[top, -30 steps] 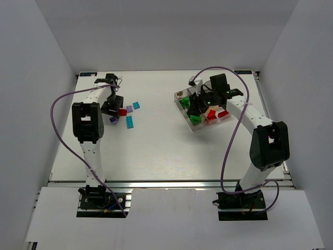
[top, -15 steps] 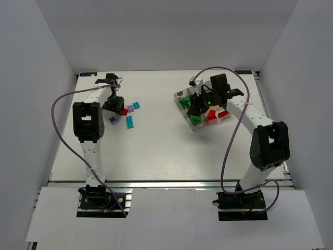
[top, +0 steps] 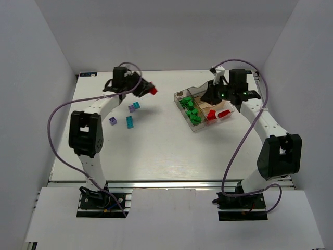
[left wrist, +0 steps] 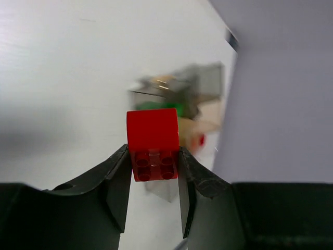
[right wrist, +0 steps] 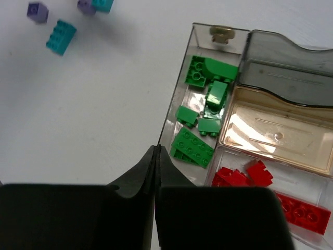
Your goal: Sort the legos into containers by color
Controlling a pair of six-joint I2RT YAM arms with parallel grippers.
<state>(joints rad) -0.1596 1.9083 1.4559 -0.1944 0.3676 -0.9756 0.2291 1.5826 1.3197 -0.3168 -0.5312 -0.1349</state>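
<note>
Your left gripper (left wrist: pixel 152 166) is clamped on one small red studded plastic brick (left wrist: pixel 152 136), held in the air at upper centre-left of the top view, well apart from the clear brownish plastic tray (top: pixel 177 95) at upper right. Watch the grip: in the left wrist view the fingers (left wrist: pixel 118 182) pinch only the brick's lower part and most of it stands beyond the tips, so a fast swing could twist it loose onto the white table (top: pixel 156 146). The red bricks (right wrist: pixel 250 174) sit in the tray's lower right section in the right wrist view, past the long section of green bricks (right wrist: pixel 203 104), so letting go too soon likely drops red among green. The right gripper (right wrist: pixel 155 151) is pinched closed on nothing and hangs just above the tray in the top view. Bring the left arm in and the two may collide, or a knock could shove the light tray. The cyan bricks (top: pixel 129 122) and purple bricks (top: pixel 113 120) lie loose on the table at left, not yet sorted.
</note>
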